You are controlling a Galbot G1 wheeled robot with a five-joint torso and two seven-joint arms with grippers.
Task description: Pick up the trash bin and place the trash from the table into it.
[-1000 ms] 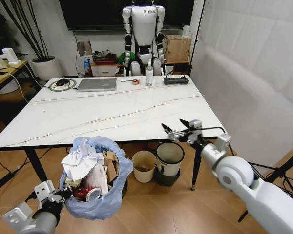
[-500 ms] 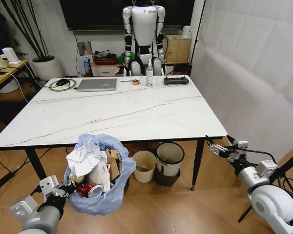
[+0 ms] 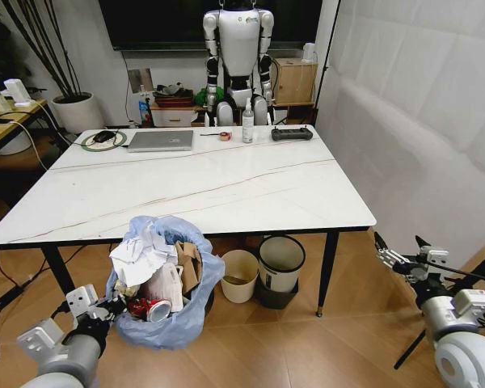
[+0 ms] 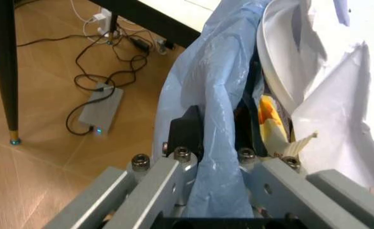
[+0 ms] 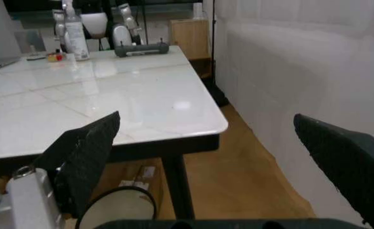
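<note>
The left tool [image 3: 105,309] is clamped on the bag-lined rim of the bin [image 3: 163,283], held low in front of the desk [image 3: 202,190] and stuffed with trash [image 3: 149,267]. The right tool [image 3: 404,257] hangs wide open and empty beside the desk's right corner. The filling looks done, so the next move is probably setting the bin down gently.

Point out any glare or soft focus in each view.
Head view: evenly lit, the table sharp. Left wrist view: the left gripper and the trash bin bag crisp, floor softer. Right wrist view: a glare spot on the tabletop, the right gripper fingers blurred.
</note>
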